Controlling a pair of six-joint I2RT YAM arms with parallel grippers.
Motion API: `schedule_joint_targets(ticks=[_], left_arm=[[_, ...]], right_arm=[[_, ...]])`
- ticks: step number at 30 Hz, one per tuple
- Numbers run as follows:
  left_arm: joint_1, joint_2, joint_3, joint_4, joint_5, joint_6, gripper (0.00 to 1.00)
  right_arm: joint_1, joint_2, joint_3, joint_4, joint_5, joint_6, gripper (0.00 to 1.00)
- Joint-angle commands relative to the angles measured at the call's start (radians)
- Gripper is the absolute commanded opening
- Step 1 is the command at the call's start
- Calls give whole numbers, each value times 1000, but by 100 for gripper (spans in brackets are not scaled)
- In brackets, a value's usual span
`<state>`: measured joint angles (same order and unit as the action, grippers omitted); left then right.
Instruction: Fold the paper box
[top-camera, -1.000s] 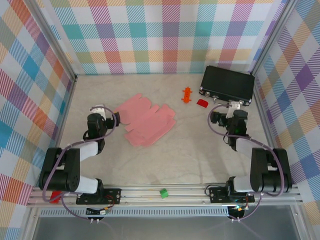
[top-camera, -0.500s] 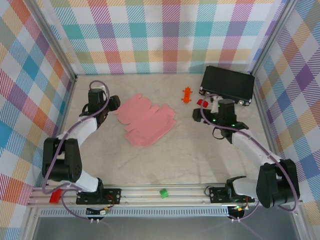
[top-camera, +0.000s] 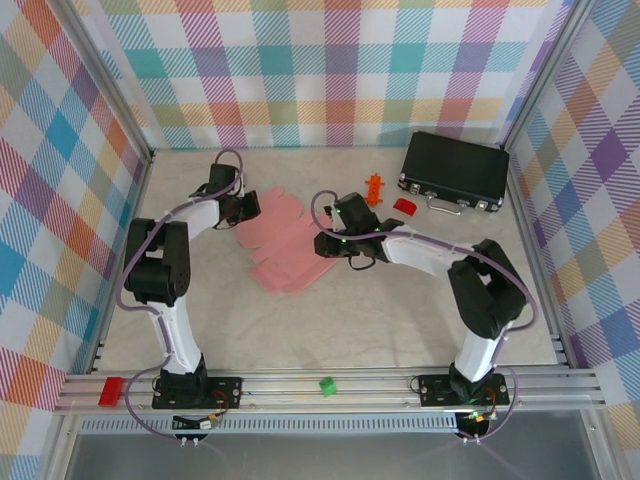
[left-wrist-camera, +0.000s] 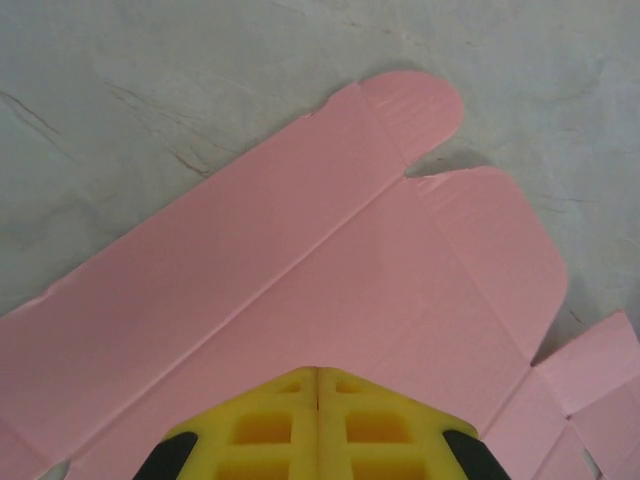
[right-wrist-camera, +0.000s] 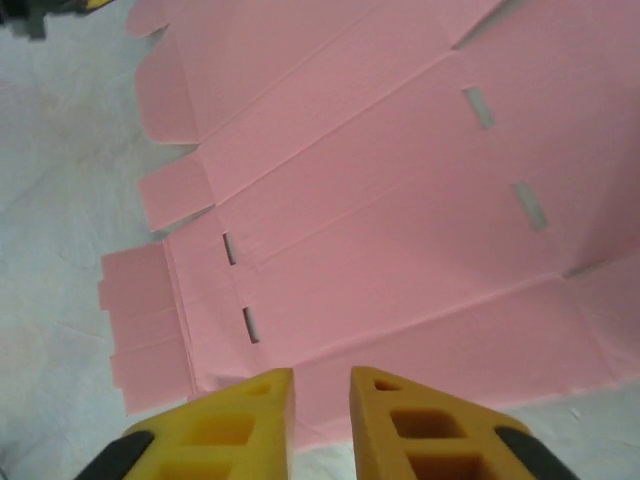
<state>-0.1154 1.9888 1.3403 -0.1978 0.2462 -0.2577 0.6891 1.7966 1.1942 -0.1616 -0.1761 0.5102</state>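
Both arms have reached the flat paper box. Left gripper jaws clenched, empty; right gripper jaws slightly parted. Black case closed, contents hidden.

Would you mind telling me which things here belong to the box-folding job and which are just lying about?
Job in hand: paper box, left gripper, right gripper.
Lying about: black case, red block, orange piece, green block.

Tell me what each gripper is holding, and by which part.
Nothing is held. The left gripper is shut with nothing between its fingers, over the paper box; the right gripper is slightly open over the flat sheet's edge.
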Motion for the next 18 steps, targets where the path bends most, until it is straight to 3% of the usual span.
schedule_joint_targets(ticks=[1,8,18], left_arm=[[-9,44,59,-71,15,-1,0],[-11,105,91,-160,9,-17,0],[-13,24,-5,-263,-64,-14,0]], right_arm=[[14,78,82,-51,-52,28,8],[24,199,141,-89,-59,60,1],[23,274,186,-196,81,48,1]])
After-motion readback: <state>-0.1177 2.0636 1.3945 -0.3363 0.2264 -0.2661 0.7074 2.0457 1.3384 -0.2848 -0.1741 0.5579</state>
